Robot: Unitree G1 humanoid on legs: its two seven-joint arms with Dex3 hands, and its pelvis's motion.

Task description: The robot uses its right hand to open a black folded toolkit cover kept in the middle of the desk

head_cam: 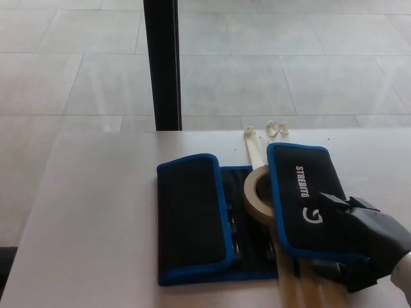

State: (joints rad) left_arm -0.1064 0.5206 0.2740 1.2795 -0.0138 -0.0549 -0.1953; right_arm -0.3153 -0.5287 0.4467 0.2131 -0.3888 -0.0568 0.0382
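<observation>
— Right hand (363, 247): where is it seen?
— At the near right, laid on the toolkit cover (257, 215)'s right flap; whether it is gripped cannot be told.
— And farther back?
— Mid-desk (96, 212) the cover lies, a tape roll (259, 194) tucked beside that flap.

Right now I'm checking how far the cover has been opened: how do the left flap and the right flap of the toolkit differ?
The left flap is plain black, while the right flap carries a white logo and lettering. The left flap has nothing on it; the right hand covers the right flap's near corner. The right flap lies against a tape roll; the left flap sits apart from it. Both are black with blue trim and folded inward.
</observation>
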